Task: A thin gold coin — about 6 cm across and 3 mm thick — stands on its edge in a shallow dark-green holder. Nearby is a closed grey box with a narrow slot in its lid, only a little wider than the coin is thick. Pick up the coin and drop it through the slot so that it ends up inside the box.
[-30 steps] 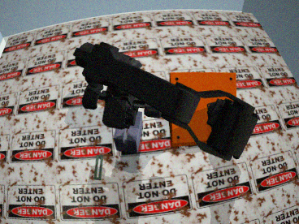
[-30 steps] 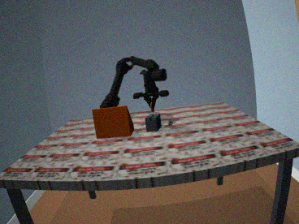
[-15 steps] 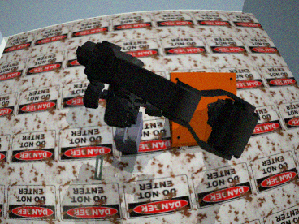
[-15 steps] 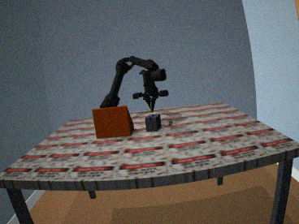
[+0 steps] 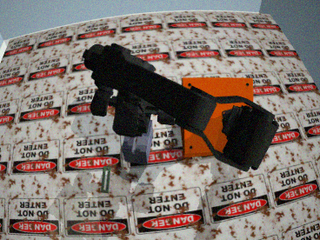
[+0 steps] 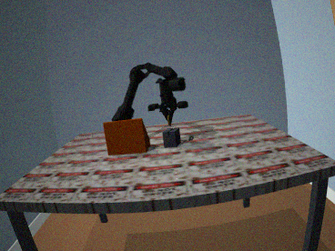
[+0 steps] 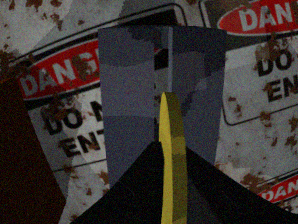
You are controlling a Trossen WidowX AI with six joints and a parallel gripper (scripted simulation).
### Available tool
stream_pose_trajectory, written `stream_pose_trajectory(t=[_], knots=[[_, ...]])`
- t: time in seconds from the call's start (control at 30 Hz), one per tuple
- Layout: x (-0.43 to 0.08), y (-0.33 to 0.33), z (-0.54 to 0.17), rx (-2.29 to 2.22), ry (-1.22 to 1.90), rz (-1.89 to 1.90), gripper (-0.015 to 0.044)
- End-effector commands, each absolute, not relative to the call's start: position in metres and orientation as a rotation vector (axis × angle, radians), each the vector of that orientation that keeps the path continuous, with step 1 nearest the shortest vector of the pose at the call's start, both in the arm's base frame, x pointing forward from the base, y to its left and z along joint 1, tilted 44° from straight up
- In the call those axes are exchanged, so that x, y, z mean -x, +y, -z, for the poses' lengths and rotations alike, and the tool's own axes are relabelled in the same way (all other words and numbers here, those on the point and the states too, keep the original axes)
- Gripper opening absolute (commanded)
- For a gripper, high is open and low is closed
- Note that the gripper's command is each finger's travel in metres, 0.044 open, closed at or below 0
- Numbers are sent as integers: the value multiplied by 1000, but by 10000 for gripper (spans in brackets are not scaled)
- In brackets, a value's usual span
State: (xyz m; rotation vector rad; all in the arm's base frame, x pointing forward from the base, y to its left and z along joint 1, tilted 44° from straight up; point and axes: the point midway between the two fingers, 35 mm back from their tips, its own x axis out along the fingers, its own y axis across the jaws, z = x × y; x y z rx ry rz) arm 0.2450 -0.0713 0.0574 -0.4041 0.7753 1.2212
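Clamped in the pincer (image 5: pixel 130 122) (image 6: pixel 169 123) (image 7: pixel 173 146), the coin (image 7: pixel 172 162) is held above the box (image 5: pixel 138 147) (image 6: pixel 171 137) (image 7: pixel 127 87), nearer the bench's (image 5: pixel 261 213) (image 6: pixel 173 202) (image 7: pixel 260 115) far edge; slot alignment is seemingly needed before lowering.

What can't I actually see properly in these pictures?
- Inside of the grey box: walls and lid hide it in every view.
- Gold coin: the arm covers it from above; the wrist picture's bottom edge cuts it off.
- Green holder: too small in the exterior view for detail; outside the wrist view.
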Motion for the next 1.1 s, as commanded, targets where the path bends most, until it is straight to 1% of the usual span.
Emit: stream_pose_trajectory(t=[0.0, 1.07], knots=[[-246, -73, -58, 415, 775, -1223, 0], [-247, -64, -50, 401, 778, -1218, 0]])
